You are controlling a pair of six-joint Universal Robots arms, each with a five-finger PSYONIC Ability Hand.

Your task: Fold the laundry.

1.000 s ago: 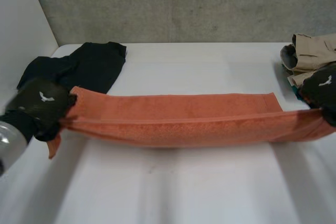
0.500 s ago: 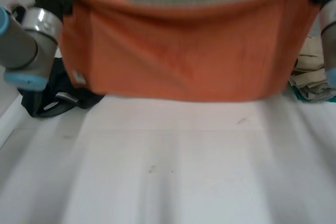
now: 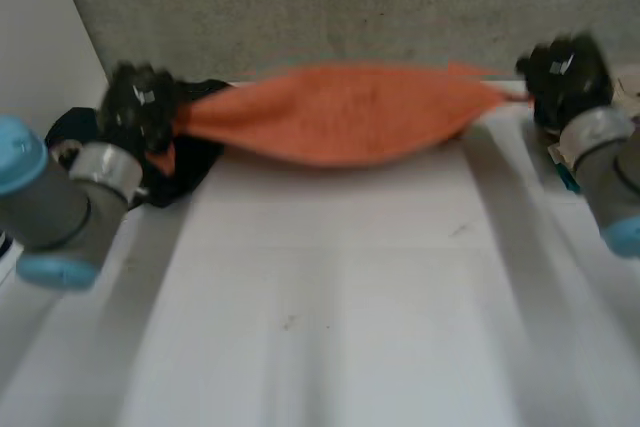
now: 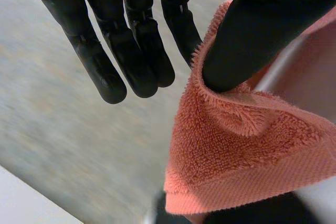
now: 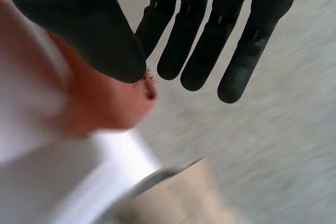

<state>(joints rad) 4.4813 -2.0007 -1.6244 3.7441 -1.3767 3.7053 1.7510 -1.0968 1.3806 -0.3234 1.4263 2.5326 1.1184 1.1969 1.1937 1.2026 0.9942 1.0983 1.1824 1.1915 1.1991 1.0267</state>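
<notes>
An orange towel [image 3: 350,112] hangs stretched between my two hands over the far part of the white table [image 3: 330,287], sagging in the middle. My left hand [image 3: 140,107] holds its left end. In the left wrist view a towel corner [image 4: 236,150] is wrapped around the thumb's tip. My right hand [image 3: 565,72] holds the right end. In the right wrist view its thumb [image 5: 89,24] presses the towel's tip [image 5: 100,103] against the side of the nearest finger.
A black garment [image 3: 190,162] lies at the table's far left, just behind and under my left hand. A beige garment [image 5: 184,192] lies at the far right, beneath my right hand. A grey wall [image 3: 350,7] closes the back.
The towel was held as a low folded strip near me, then lifted high and spread. Both hands have now carried it to the table's far side and lowered it.
</notes>
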